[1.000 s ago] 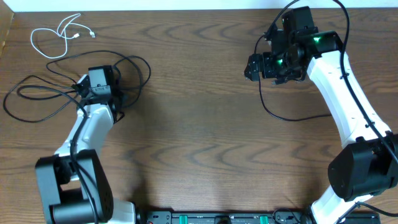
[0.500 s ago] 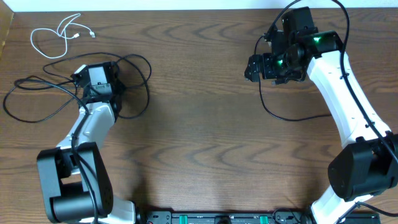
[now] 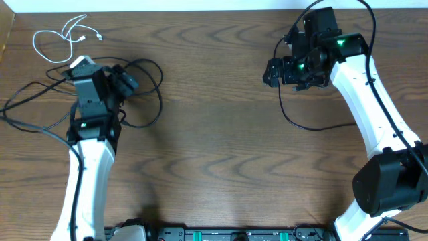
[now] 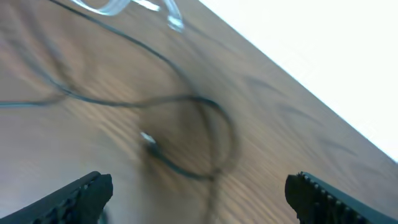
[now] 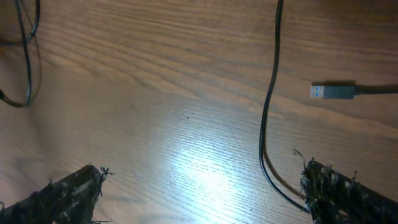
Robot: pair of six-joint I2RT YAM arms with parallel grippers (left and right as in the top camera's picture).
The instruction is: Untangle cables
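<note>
- Black cables lay in loose, overlapping loops near the table's far-left corner, partly hidden under the left arm.
- White cable lay coiled apart, closer to that corner.
- Another black cable and a USB plug lay under the right arm, toward the far-right corner.
- The left jaws and right jaws stood wide open, gripping nothing.

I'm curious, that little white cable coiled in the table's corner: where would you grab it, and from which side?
Grip the white cable just behind its small plug end, which trails out of the coil toward the table's middle. Come straight down from above: the cord lies flat on the table, and that end looks clear of its loops and the black cables.
</note>
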